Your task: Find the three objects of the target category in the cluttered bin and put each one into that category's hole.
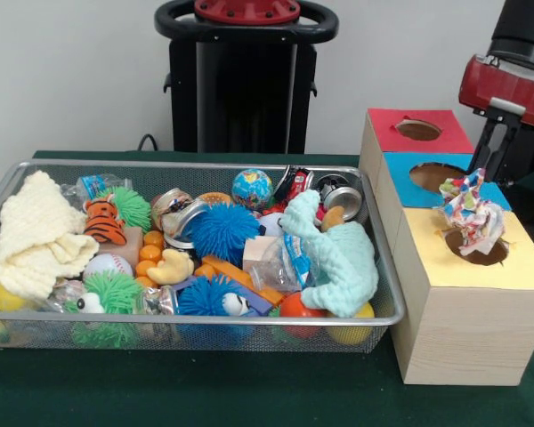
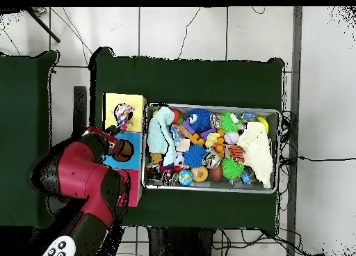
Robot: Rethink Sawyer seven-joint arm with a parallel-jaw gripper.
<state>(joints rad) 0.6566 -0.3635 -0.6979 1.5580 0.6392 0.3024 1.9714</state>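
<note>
Front view: the bin [image 1: 387, 313] occupies the left and centre of the green table [image 1: 249, 396], packed with toys. The pale-yellow knitted cloth [image 1: 37, 233] lies draped over the bin's left end. The mint-green knitted cloth [image 1: 336, 253] lies at the right end, beside a spiky blue ball [image 1: 221, 231]. Three wooden boxes stand in a row just right of the bin. The white printed cloth [image 1: 467, 212] sits bunched in the hole of the near yellow-topped box [image 1: 481, 267], partly sticking out above it. The blue-topped box's hole [image 1: 434, 176] lies directly behind it, and the red-topped box [image 1: 418, 131] is farthest. The gripper [image 1: 500, 142] hangs at the right edge, beyond the blue box; whether its claw is apart or together cannot be told.

Overhead view: the arm [image 2: 90, 180] reaches over the boxes.
</note>
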